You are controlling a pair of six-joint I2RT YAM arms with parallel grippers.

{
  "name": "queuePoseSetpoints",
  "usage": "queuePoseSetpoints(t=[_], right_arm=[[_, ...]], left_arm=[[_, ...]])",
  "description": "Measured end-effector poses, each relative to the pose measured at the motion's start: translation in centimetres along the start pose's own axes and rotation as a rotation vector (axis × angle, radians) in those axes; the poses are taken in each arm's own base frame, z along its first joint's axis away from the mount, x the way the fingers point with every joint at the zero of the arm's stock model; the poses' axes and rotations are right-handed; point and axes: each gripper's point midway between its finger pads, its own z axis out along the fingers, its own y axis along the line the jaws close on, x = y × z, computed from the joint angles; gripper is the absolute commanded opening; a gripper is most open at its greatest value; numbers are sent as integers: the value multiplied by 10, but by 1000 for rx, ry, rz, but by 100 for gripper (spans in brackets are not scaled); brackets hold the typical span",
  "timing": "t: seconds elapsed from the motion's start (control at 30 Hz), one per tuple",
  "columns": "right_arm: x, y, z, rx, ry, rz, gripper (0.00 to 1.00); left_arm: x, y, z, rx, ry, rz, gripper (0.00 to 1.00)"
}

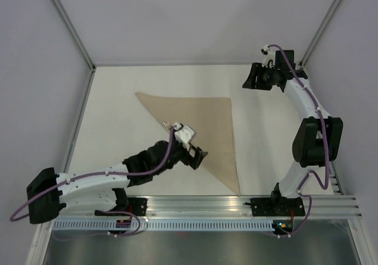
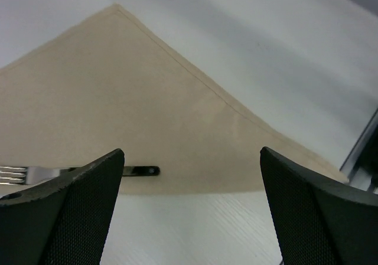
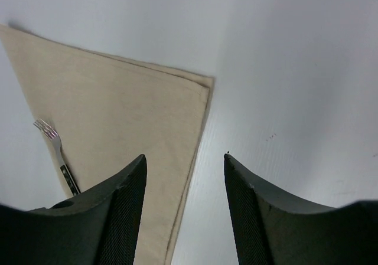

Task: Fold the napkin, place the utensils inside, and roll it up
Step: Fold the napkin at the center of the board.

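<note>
Left gripper [image 1: 196, 154] spread wide, empty, hovered over napkin [image 1: 204, 123] at its long left edge. Right gripper [image 1: 258, 77] also parted, held nothing, well apart from napkin, beyond its far right corner. Napkin lay flat on table [image 1: 118, 88], folded into triangle. Fork [image 1: 169, 123] lay along napkin's long edge, tines toward far left corner.

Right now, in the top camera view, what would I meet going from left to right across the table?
fork → left tool → right tool. The napkin stretches across the first two, so I leave it out of the order.
</note>
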Motion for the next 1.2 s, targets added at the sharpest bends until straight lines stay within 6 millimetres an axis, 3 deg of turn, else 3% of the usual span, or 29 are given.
queuePoseSetpoints(t=[0.1,0.17,0.37,0.47,0.67,0.9,1.2], right_arm=[[13,-18,-3,4,23,47,60],[19,-26,-4,6,35,69,59],[19,-38,-9,8,30,97,58],[18,-40,-10,10,26,100,57],[15,-39,-9,7,15,98,55],[16,-39,-10,7,12,100,51],[17,-40,-10,9,13,103,47]], left_arm=[[41,-49,2,101,30,187,100],[57,-74,7,142,26,296,99],[89,-132,9,228,-49,556,99],[107,-152,10,262,-74,669,99],[138,-178,8,323,-66,813,93],[151,-201,7,382,-62,851,82],[178,-208,12,425,-23,895,67]])
